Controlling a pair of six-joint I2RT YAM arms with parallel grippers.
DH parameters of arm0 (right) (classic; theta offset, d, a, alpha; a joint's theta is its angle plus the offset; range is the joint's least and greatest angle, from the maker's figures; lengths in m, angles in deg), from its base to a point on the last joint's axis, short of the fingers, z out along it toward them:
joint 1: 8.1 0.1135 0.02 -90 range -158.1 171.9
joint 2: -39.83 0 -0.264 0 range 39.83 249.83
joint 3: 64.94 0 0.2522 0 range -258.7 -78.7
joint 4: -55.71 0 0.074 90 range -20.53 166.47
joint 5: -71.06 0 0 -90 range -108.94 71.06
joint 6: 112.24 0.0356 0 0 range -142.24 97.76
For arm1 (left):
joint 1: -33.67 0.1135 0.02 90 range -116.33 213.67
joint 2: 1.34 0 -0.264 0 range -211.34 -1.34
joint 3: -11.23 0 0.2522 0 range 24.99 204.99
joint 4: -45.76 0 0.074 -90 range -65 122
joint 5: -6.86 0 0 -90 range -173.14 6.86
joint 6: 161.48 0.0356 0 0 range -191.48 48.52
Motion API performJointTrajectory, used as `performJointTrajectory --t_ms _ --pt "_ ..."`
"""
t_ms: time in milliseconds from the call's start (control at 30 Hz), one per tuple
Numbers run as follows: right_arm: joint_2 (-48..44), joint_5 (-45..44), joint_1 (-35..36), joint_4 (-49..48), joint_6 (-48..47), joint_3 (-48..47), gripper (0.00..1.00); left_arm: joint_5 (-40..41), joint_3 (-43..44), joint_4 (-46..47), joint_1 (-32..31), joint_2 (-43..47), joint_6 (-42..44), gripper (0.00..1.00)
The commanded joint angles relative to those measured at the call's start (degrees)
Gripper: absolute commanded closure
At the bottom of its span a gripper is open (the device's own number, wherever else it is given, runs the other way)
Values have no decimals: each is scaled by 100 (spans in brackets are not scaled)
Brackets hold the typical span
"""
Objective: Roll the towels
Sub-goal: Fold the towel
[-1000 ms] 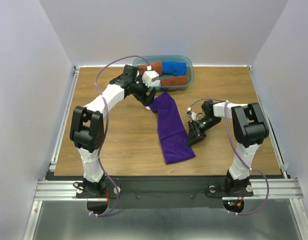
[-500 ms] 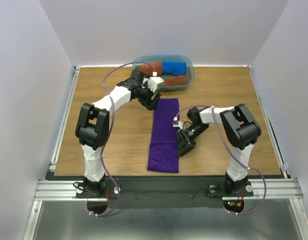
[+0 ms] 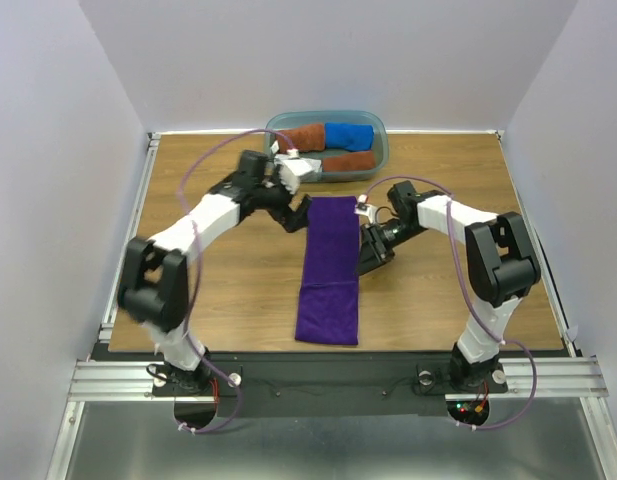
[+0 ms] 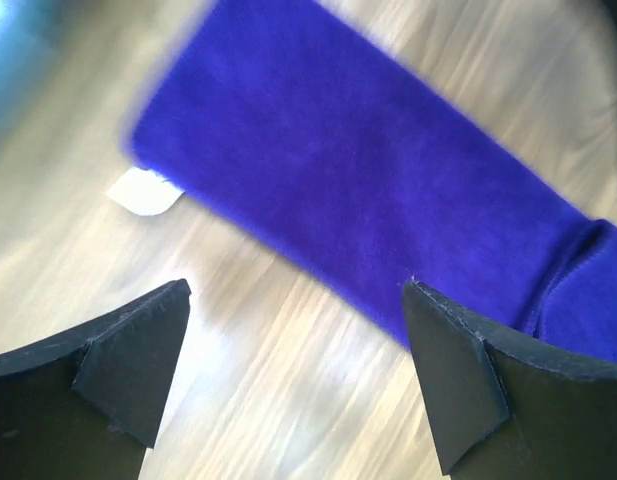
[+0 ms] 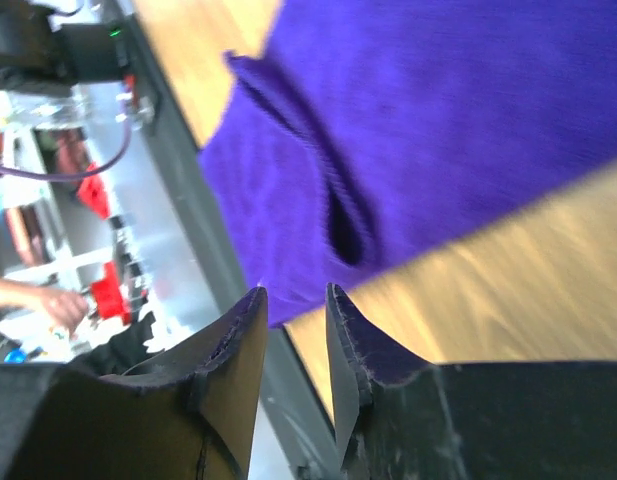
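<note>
With left end effector (image 4: 293, 292) wide, right end effector (image 5: 295, 293) narrow and empty beside the deep purple fuzzy rectangular towel (image 3: 328, 270), pinch its far corners evenly; roll straight.

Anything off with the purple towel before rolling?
Purple towel lies straight, but a raised wrinkle runs across it partway down, leaving a ridge rather than one flat layer.

A fixed camera above and behind the arms (image 3: 203, 212) looks down on the whole table (image 3: 238, 285), while both wrist cameras hang close over the purple towel (image 3: 329, 270), the one stretch all three views share.
</note>
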Motion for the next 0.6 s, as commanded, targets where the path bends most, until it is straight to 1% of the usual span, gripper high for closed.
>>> performJointTrajectory --t_ms 0,33,67,100,167,200,233,267,300,333,367,433,467,567 --pt "-86 651 547 -99 135 -24 65 -710 -707 902 477 1749 313 1" --pt "-86 564 810 -239 223 63 65 -667 -770 545 522 2082 697 1" --pt "-77 519 925 -319 258 81 64 -571 -875 377 522 2224 770 1" --pt "-51 441 1013 -424 346 116 64 -65 -1015 357 522 2365 754 1" --pt "37 125 1102 -854 696 187 64 247 -1409 166 540 2840 963 1" --pt "246 -233 1102 -943 733 152 65 222 -1516 -1 531 3128 1513 1" --pt "353 -237 1102 -961 716 117 66 161 -1587 -177 531 3270 1744 1" --pt "493 -655 1076 -996 733 47 66 3 -1727 -553 522 3402 2199 1" --pt "616 -772 1050 -1057 751 11 66 -16 -1850 -652 522 3534 2204 1" --pt "739 -799 1006 -1136 794 -50 67 45 -1982 -697 400 3788 2491 1" --pt "1028 -834 953 -1154 847 -129 67 133 -2279 -706 312 3912 2615 1" --pt "1310 -887 944 -1181 839 -401 66 265 -2579 -602 145 4271 2896 1" --pt "1373 -896 935 -1198 821 -472 67 300 -2816 -522 92 4387 2889 1" --pt "1636 -835 865 -1190 812 -779 67 345 -3072 -258 48 4634 2705 1"
